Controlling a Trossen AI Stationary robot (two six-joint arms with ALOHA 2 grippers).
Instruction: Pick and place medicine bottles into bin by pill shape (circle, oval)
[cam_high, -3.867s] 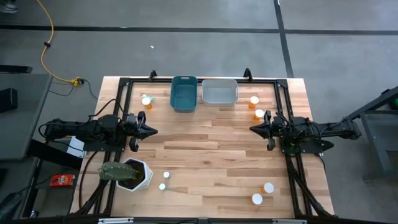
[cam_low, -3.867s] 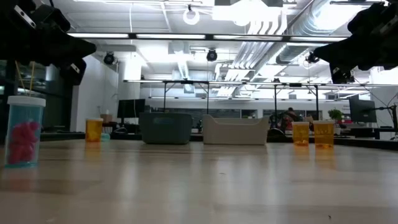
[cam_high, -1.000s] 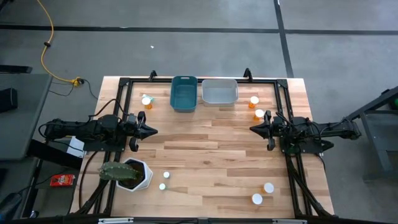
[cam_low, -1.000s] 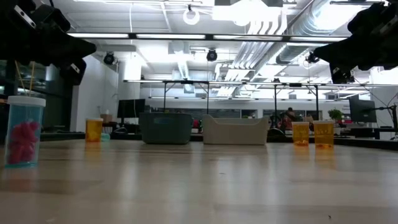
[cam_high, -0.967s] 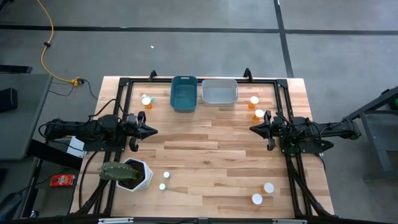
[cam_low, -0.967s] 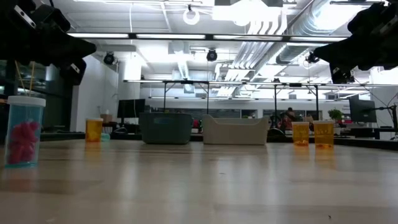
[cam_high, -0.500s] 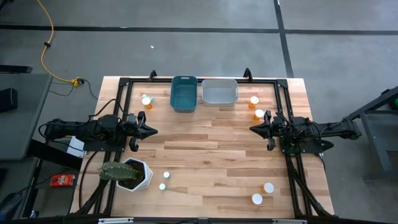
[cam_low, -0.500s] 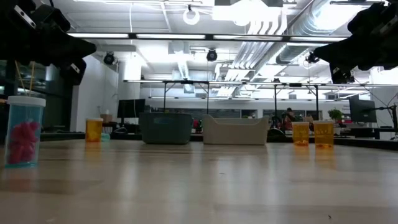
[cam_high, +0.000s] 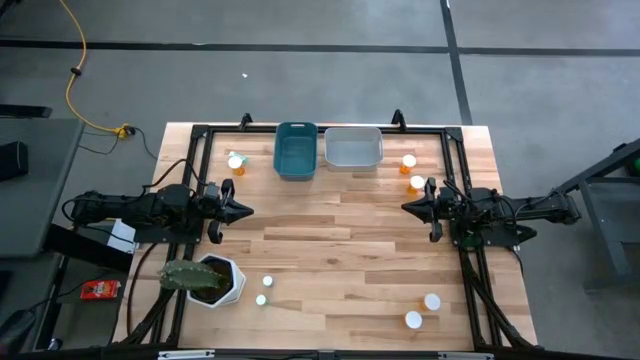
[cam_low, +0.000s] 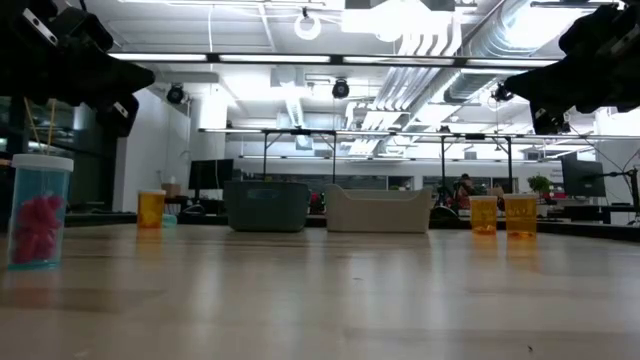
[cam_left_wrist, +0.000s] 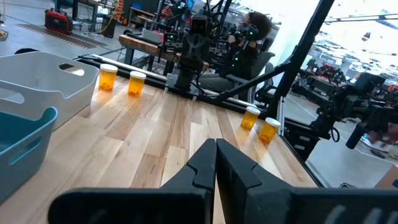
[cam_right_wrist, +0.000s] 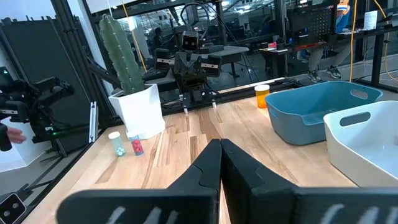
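Amber medicine bottles with white caps stand upright on the wooden table: one at the far left (cam_high: 236, 164), two at the far right (cam_high: 408, 163) (cam_high: 417, 184), two at the near right (cam_high: 432, 302) (cam_high: 413, 320). Two small clear bottles (cam_high: 267, 283) (cam_high: 261, 300) stand near the pot. A teal bin (cam_high: 296, 150) and a white bin (cam_high: 352, 147) sit side by side at the far edge. My left gripper (cam_high: 250, 210) is shut at the table's left side, level above the wood, holding nothing. My right gripper (cam_high: 405, 207) is shut at the right side, facing it.
A white hexagonal pot with a cactus (cam_high: 215, 280) stands at the near left. A black frame (cam_high: 320, 127) runs along the table's far edge and sides. Bare wood (cam_high: 330, 240) lies between the two grippers. A person sits in the room beyond the table (cam_left_wrist: 249, 37).
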